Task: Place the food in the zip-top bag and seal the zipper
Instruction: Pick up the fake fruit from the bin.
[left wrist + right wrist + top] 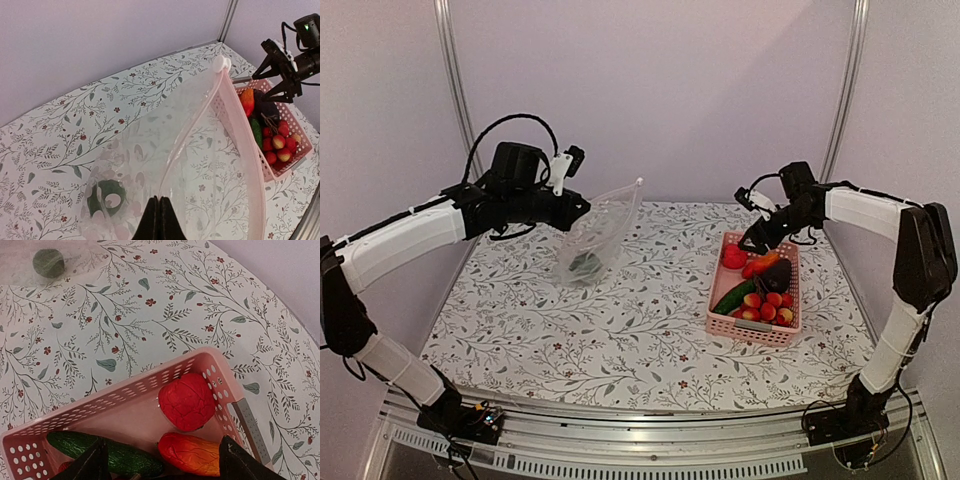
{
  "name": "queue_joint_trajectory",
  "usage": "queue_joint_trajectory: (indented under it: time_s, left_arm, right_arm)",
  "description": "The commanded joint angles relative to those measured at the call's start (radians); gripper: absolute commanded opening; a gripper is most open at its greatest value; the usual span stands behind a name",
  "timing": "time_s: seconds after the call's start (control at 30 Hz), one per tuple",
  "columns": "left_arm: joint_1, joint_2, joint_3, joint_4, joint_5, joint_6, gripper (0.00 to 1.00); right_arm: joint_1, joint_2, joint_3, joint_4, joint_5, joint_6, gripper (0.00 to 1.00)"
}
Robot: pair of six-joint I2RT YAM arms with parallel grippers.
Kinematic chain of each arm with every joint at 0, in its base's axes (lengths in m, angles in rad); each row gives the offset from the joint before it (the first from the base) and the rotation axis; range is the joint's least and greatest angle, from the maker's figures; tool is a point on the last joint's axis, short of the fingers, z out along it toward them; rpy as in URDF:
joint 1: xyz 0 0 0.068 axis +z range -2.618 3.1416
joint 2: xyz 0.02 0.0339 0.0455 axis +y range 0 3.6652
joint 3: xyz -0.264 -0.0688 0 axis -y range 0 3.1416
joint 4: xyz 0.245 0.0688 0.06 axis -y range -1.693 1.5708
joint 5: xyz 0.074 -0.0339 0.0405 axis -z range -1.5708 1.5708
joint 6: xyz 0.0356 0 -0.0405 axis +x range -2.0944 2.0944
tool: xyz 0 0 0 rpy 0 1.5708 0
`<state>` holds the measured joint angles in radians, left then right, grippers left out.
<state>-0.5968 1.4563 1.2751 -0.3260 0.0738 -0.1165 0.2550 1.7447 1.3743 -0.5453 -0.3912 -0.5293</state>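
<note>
The zip-top bag (600,232) hangs from my left gripper (582,205), well to the left of the pink basket (754,330) as the overhead camera sees it. My left fingers (159,220) are pressed fully together on one lip of the bag's mouth. From my left wrist the zipper (245,150) shows as a pale strip that curves away towards the basket. It ends in a small white slider (220,62) at the top. The mouth gapes, and the two lips stand apart. The bag's lower end sags to the flowered tablecloth (620,330), and the dark green round item (106,197) lies inside it at the bottom.

The rest of the food is in the basket. At its far end are the red ball (187,401) and the red-orange pepper (192,453), touching each other. The green cucumber (110,452) lies along the basket's left side. The dark purple eggplant (778,275) sits mid-basket, and the cluster of red-yellow fruits (768,305) fills the near end.

My right gripper (164,440) hovers over the basket's far end. Its fingers are spread wide, the pepper lies below the gap, and they grip nothing.
</note>
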Motion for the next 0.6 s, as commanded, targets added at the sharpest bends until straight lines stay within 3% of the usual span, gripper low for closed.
queue_joint_trajectory:
  time_s: [0.0,0.57]
  left_arm:
    - [0.012,0.009,-0.019,0.011,-0.009,0.013,0.0]
    - [0.012,0.01,-0.022,0.011,-0.015,0.021,0.0]
  right_arm:
    - [0.002,0.085,0.048,0.004,0.065,0.024,0.74]
    - [0.028,0.314,0.176,-0.007,0.13,0.026,0.72]
